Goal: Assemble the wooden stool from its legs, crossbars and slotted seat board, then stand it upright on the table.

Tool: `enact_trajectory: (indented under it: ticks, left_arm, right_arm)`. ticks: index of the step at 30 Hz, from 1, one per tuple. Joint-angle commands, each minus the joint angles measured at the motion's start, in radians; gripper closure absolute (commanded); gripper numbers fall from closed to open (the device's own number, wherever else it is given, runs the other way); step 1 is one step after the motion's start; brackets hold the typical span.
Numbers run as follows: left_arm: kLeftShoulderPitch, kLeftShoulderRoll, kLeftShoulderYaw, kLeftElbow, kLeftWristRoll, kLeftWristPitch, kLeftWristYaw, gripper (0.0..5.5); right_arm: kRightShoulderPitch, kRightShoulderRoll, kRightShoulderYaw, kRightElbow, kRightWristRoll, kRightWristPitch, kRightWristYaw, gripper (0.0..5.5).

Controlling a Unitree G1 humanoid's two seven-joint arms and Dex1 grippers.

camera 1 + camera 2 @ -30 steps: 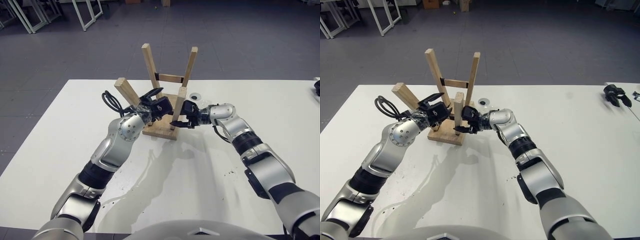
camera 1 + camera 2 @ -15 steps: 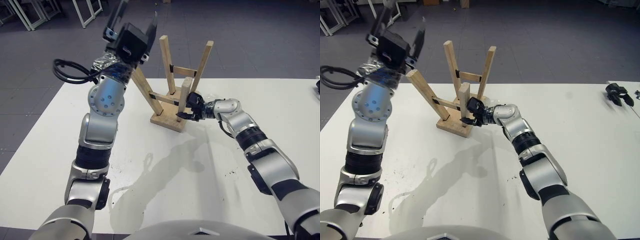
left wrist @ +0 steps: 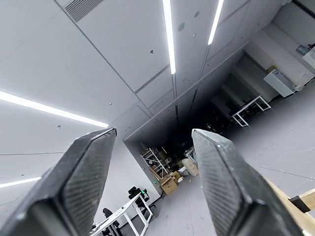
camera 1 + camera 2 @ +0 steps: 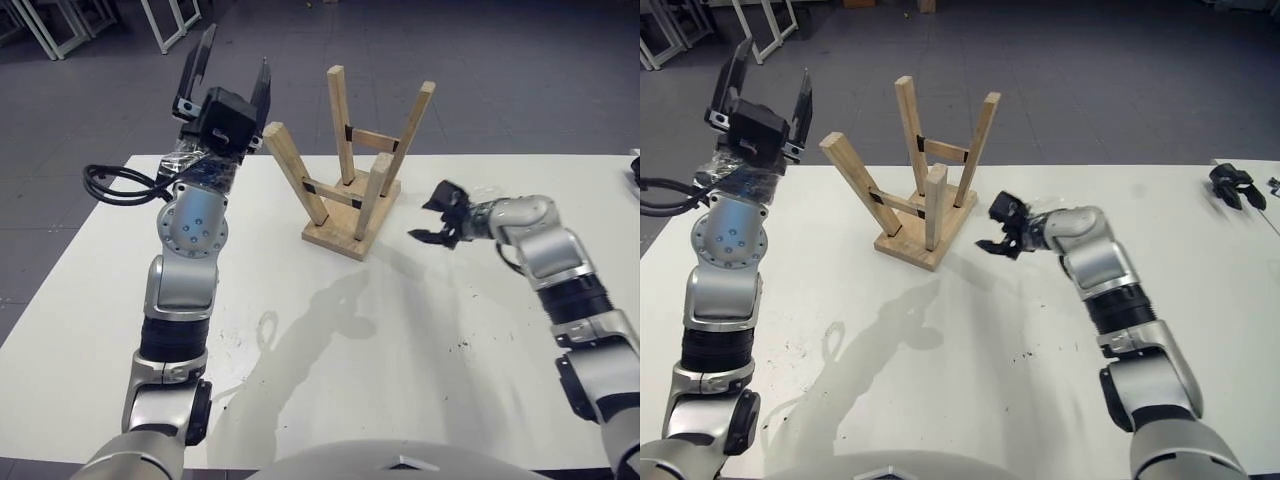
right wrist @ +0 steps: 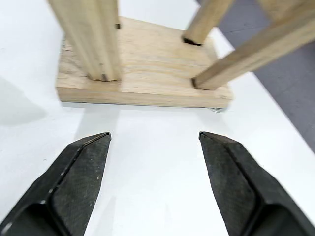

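Note:
The wooden stool (image 4: 352,180) stands upside down on the white table (image 4: 330,370), its seat board (image 4: 350,222) flat on the surface and its legs pointing up, joined by crossbars (image 4: 372,140). My left gripper (image 4: 226,72) is open, raised above the table's back left, pointing upward, a little left of the nearest leg (image 4: 293,172). My right gripper (image 4: 436,212) is open, low over the table to the right of the seat board (image 5: 142,69), apart from it. Its fingers (image 5: 78,177) frame the board's edge in the right wrist view.
A black cable (image 4: 120,186) loops from the left forearm over the table's left side. A small black object (image 4: 1232,187) lies at the far right. Dark specks (image 4: 466,346) dot the table. Metal frames (image 4: 165,20) stand on the floor behind.
My right gripper let go of the stool leg and drew back to the right. My left arm rose from low at the stool to its raised pose. The stool stays inverted.

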Motion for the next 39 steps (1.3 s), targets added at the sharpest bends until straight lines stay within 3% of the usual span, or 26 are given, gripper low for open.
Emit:
enact_trajectory:
  ticks: [1,4,6,15,18,22,24,31,39]
  left_arm:
    - [0.03,0.018,0.075,-0.043,0.02,-0.029,0.051,2.64]
    - [0.042,0.011,0.113,-0.05,0.011,-0.026,0.08,2.64]
    - [0.05,0.012,0.129,-0.039,0.002,-0.019,0.083,2.64]
    - [0.103,-0.006,0.187,-0.024,-0.024,0.029,0.096,2.64]
    - [0.089,-0.02,0.165,-0.008,-0.029,0.042,0.089,2.64]
    - [0.09,-0.033,0.147,-0.001,-0.07,0.036,0.057,2.64]
    - [0.109,-0.059,0.118,-0.008,-0.22,0.066,-0.056,2.64]
    - [0.199,-0.034,0.099,-0.129,-0.677,0.361,-0.364,2.64]
    - [0.234,0.054,0.032,-0.196,-0.755,0.519,-0.471,2.64]
  right_arm:
    - [-0.222,0.113,-0.266,-0.127,0.244,0.053,-0.105,2.2]
    - [-0.378,0.233,-0.386,-0.167,0.439,0.104,-0.181,2.2]
    - [-0.413,0.277,-0.371,-0.164,0.479,0.109,-0.193,2.2]
    - [-0.247,0.333,0.119,0.177,0.148,0.021,-0.091,2.2]
    - [-0.34,0.366,-0.003,0.187,0.216,0.053,-0.141,2.2]
    - [-0.424,0.343,-0.249,-0.019,0.394,0.193,-0.236,2.2]
    - [-0.426,0.294,-0.297,-0.027,0.388,0.178,-0.259,2.2]
    - [-0.285,0.19,-0.137,0.13,0.176,-0.015,-0.213,2.2]
    - [-0.191,0.264,0.002,0.136,0.138,-0.099,-0.08,2.2]
